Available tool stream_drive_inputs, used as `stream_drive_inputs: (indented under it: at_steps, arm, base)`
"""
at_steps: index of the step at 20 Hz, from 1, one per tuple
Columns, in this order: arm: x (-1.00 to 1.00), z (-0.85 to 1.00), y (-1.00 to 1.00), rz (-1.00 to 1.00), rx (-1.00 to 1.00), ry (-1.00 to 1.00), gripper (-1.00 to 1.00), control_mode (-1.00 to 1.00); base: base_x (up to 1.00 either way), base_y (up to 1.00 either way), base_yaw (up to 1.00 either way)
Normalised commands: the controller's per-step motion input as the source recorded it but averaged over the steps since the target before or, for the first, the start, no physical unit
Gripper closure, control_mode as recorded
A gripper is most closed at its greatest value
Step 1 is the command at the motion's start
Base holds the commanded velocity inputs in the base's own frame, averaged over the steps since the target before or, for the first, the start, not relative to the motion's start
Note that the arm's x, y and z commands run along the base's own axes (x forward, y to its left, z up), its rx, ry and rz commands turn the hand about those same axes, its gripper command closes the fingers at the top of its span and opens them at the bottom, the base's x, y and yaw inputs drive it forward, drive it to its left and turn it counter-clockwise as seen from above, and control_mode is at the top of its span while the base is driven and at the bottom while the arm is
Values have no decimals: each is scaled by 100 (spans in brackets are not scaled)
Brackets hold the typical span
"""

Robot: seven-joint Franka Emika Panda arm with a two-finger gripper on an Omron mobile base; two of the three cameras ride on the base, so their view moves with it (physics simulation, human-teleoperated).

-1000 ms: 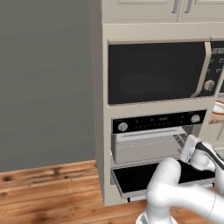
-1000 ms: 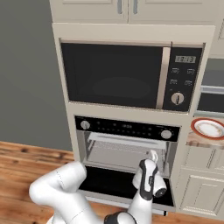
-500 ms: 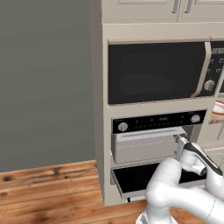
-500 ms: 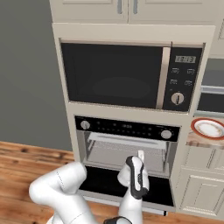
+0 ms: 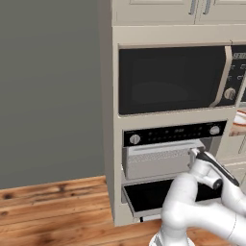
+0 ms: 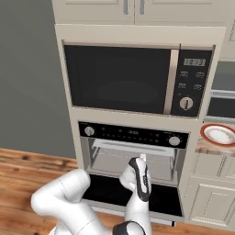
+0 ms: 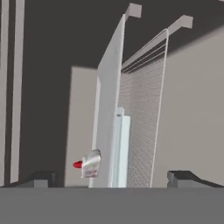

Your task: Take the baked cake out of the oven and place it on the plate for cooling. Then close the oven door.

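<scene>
Arm swung leftward toward the oven (image 6: 133, 156) cavity, gripper (image 7: 111, 177) jaws spread wide — empty, baked cake (image 7: 89, 163) on tray ahead, oven door (image 6: 133, 196) down, plate (image 6: 219, 135) on counter — right.

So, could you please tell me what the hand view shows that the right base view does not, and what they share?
Hand view alone: the baked cake, a small white slice with a red cherry, sitting on the grey tray, between the open tool's fingertips.

Right base view alone: the plate on the counter to the right, the microwave above the oven, and the lowered oven door.

Shared: the oven's wire rack inside the cavity.
</scene>
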Motion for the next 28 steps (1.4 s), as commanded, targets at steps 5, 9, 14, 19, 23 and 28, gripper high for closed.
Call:
stream_drive_inputs:
  at_steps: [5,9,14,19,23,28]
  arm:
    - [26,0,0,0,0,0,-100,-100]
    - [30,0,0,0,0,0,-100,-100]
    - [28,0,0,0,0,0,-100,-100]
    - [18,0,0,0,0,0,-100,-100]
    - [0,0,0,0,0,0,-100,-100]
    - [0,0,0,0,0,0,-100,-100]
  base:
    - [0,0,0]
    - [0,0,0]
    - [0,0,0]
    - [0,0,0]
    - [0,0,0]
    - [0,0,0]
